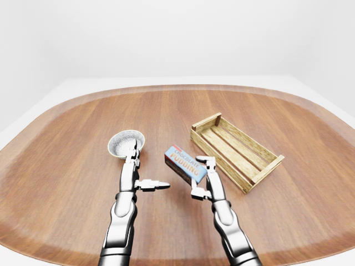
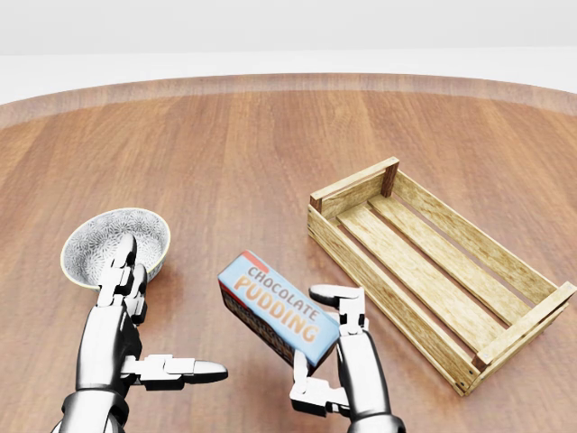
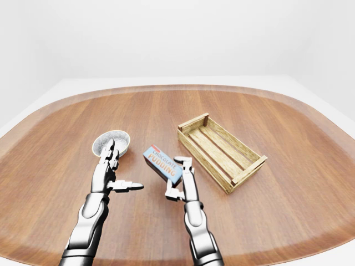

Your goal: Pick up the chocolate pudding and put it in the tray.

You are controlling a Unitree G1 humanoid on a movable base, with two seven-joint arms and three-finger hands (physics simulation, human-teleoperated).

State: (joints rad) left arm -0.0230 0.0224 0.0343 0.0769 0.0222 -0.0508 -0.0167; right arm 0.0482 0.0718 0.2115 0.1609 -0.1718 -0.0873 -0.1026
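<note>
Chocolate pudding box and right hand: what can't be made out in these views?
- Head view: the underside of the chocolate pudding box faces away, so whether it clears the table is unclear.
- Right hand: contact of its lower fingers is hidden behind the box.
- Eye views: the box's smaller print is too small to read.

A bare simulated test scene rather than a real room: one rounded wooden surface point(image 1: 72, 166) on a pale floor, enclosed by blank white walls

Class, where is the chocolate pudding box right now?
In the head view the chocolate pudding box sits bottom centre, gripped by the right hand, between the bowl and the wooden tray.
</note>
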